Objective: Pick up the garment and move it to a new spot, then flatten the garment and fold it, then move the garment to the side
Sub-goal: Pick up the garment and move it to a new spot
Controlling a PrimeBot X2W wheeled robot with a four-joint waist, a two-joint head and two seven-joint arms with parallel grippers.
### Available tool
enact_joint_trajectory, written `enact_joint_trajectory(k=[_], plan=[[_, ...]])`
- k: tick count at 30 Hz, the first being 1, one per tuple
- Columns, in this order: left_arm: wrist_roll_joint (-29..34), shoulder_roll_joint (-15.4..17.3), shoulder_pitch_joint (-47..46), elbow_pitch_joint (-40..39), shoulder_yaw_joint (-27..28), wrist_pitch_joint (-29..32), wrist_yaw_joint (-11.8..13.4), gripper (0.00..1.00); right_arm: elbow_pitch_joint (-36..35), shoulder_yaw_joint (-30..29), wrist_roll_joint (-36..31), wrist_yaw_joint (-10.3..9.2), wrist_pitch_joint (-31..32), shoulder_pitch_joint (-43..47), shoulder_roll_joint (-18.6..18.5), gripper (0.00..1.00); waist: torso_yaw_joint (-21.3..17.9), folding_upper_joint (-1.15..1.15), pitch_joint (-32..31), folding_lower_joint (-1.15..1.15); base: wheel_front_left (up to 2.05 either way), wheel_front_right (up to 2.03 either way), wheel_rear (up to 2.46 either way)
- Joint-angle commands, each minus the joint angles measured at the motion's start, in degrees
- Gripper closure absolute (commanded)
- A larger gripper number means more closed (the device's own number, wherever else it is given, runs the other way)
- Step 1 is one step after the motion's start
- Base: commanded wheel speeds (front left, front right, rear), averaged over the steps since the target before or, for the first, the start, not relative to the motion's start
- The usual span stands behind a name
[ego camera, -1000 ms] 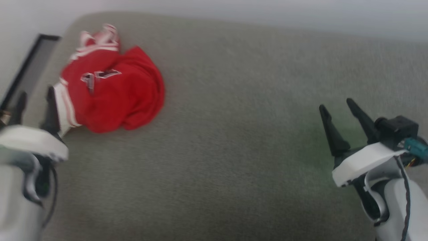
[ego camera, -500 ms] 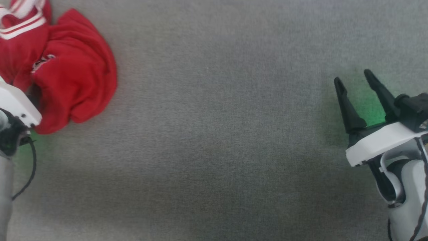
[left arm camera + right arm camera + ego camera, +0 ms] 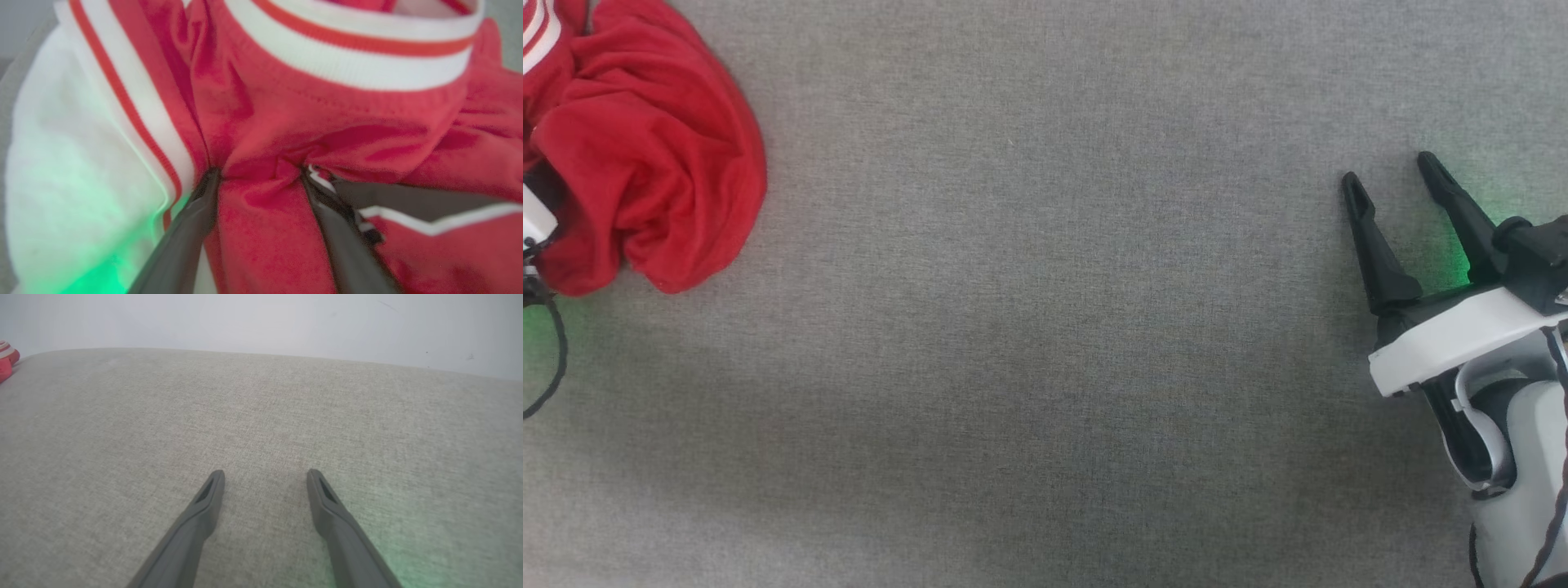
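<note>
Left wrist view: bunched garment [image 3: 261, 122], collar [image 3: 347, 61] farthest (axis unclear).

The garment [image 3: 645, 155] is lying bunched at the far left of the upholstered surface [image 3: 1045, 327], in the upper left corner of the head view. The left claw [image 3: 259, 170] is pressing into the garment from its left side, with a fold lying between the two fingers. The right claw [image 3: 1387, 167] is hanging at the far right, well apart from the garment. A wall [image 3: 261, 318] is standing behind the surface.
</note>
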Motion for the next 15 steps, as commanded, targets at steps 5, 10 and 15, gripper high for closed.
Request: enact_joint_trajectory(k=[5, 10, 15], plan=[[0.63, -3.07, 2.21, 1.77, -2.45, -3.63, -1.03, 1.00, 1.30, -0.21, -0.01, -0.02, -0.77, 0.40, 0.55, 0.00, 0.80, -0.01, -3.09, 0.00, 0.00, 0.00, 0.00], [0.45, 0.32, 0.57, -2.15, -3.42, -7.91, -1.58, 1.00, 2.73, -0.56, 0.21, -0.02, -1.10, 1.53, 0.96, 0.00, 2.01, -0.01, -7.31, 0.00, 0.00, 0.00, 0.00], [-0.50, 3.45, 1.90, -9.44, -6.99, -9.56, -1.54, 1.00, 4.10, -0.77, 0.39, -0.02, -1.33, 2.95, 2.03, 0.00, 2.73, -0.01, -11.94, 0.00, 0.00, 0.00, 0.00]])
